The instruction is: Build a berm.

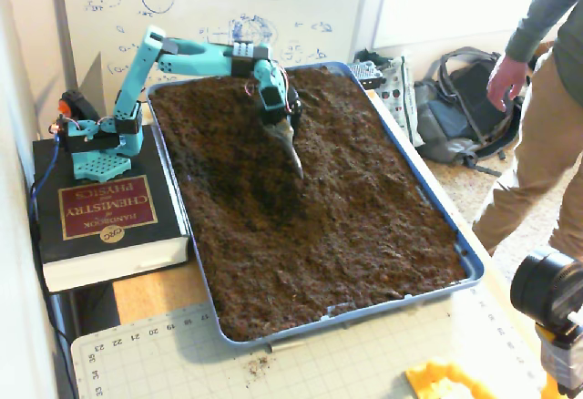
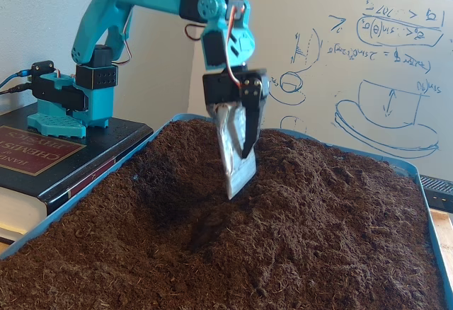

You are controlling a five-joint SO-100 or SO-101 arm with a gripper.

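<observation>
Where soil lies, perhaps one berm [image 2: 311,204].

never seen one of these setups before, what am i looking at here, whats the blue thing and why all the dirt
The blue thing is a small robot arm bolted onto a thick book. At its end is a gripper carrying a flat metal blade, used like a trowel. It holds nothing else and hangs just above the soil.

Both pictures show the same moment. One camera looks down from high up; the other sits low at the tray's near end.

The tray is filled with dark brown soil. The arm is shaping it: a hollow lies beside a raised ridge.

A person stands to the right in the high view.
</observation>
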